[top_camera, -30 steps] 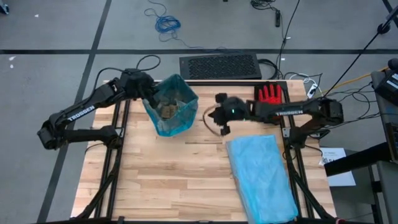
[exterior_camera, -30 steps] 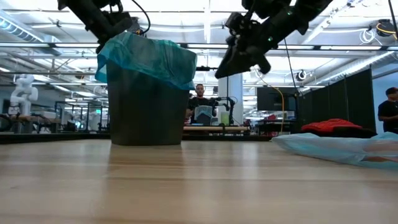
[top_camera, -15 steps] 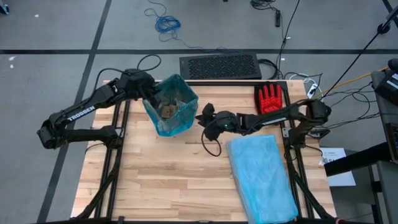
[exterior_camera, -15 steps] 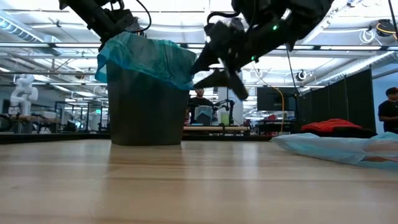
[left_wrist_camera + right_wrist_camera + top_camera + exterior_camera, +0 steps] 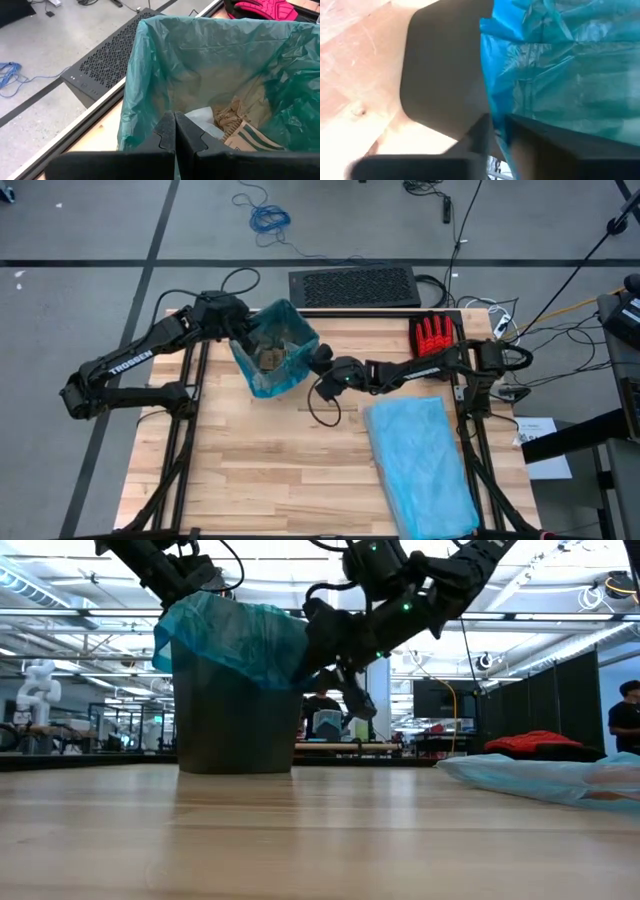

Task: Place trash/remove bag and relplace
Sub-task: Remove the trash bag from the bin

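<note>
Bin (image 5: pixel 232 725): dark, upright, toward the worktop's (image 5: pixel 260 460) far-left corner, lined with the teal-green bag (image 5: pixel 275 350), whose top is folded outward over the rim. Position unchanged from 1 second ago.

Trash (image 5: pixel 235 125): crumpled brown paper, a white scrap and a tan card lying inside the bag, visible from above and in the left wrist view.

Left gripper (image 5: pixel 240 328): at the bin's far-left rim, fingers together and pinching the bag's folded edge (image 5: pixel 150 130). No change from 1 second ago.

Right gripper (image 5: pixel 318 363): now against the bin's right side, at the bag's overhanging edge. 1 second ago held higher and well clear of the bin, nearer the worktop's far-right part; half a second ago closer, with fingers spread wide. Now fingers nearly together, with the bag's teal film (image 5: pixel 560 65) lying between and beside them in the right wrist view; firm clamp on the film cannot be told.

Paler sky-blue plastic bag (image 5: pixel 420 465): flat along the worktop's right edge toward the near-right corner, unmoved.

Red glove (image 5: pixel 433 335): at the far-right corner, unmoved.

Black perforated panel (image 5: pixel 354 286): beyond the worktop's far edge, unmoved.

1 person (image 5: pixel 628 715) standing far off in the room, at the low view's right edge.
</note>
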{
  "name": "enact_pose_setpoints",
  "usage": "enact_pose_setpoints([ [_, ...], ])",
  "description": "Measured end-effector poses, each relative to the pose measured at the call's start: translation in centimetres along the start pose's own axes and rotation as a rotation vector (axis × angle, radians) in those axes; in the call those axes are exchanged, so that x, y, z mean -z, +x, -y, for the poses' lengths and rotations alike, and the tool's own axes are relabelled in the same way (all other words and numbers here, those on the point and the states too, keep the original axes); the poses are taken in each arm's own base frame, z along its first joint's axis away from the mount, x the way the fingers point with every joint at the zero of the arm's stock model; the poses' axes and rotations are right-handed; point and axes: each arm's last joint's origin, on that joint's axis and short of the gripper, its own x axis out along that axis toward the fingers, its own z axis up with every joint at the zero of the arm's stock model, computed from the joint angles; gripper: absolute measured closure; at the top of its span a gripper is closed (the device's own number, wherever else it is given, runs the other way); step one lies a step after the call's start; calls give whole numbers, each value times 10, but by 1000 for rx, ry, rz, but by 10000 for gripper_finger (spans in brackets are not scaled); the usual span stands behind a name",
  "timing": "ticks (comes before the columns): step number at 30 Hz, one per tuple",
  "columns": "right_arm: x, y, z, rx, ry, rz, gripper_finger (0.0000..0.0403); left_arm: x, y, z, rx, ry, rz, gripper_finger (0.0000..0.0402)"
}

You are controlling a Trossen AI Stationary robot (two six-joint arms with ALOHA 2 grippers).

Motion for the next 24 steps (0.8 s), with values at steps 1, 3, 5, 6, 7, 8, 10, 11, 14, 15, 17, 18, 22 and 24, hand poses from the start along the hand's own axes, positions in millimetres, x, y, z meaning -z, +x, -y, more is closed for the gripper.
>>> enact_pose_setpoints([
  [1, -2, 0, 1, 6, -2, -10, 387, 0, 0, 0, 0, 0, 0, 402],
  [3, -5, -4, 4, 18, -5, -22, 393, 0, 0, 0, 0, 6, -2, 402],
  [5, -9, -10, 11, 35, 4, -6, 399, 0, 0, 0, 3, 7, -3, 402],
  [6, -11, -14, 15, 41, 8, 2, 401, 0, 0, 0, 12, 7, -3, 402],
  [7, -13, -18, 21, 52, 20, 11, 401, 0, 0, 1, 26, 7, -3, 402],
  [8, -15, -23, 27, 60, 33, 19, 402, 0, 0, 2, 42, 9, -4, 402],
  [10, -16, -32, 39, 68, 56, 28, 402, 1, 0, 5, 69, 17, -6, 402],
  [11, -17, -37, 45, 79, 72, 37, 402, 1, 0, 7, 79, 23, -9, 402],
  [14, -17, -51, 67, 116, 110, 53, 403, 1, 0, 15, 112, 38, -11, 402],
  [15, -18, -56, 75, 127, 116, 64, 403, 1, 0, 18, 125, 47, -11, 402],
  [17, -18, -64, 88, 139, 129, 98, 403, 2, 1, 25, 150, 63, -18, 402],
  [18, -19, -66, 94, 144, 137, 113, 403, 2, 2, 28, 163, 72, -22, 402],
  [22, -18, -74, 119, 136, 178, 148, 403, 4, 11, 42, 212, 110, -49, 402],
  [24, -16, -76, 129, 111, 200, 165, 403, 5, 18, 50, 231, 115, -69, 402],
])
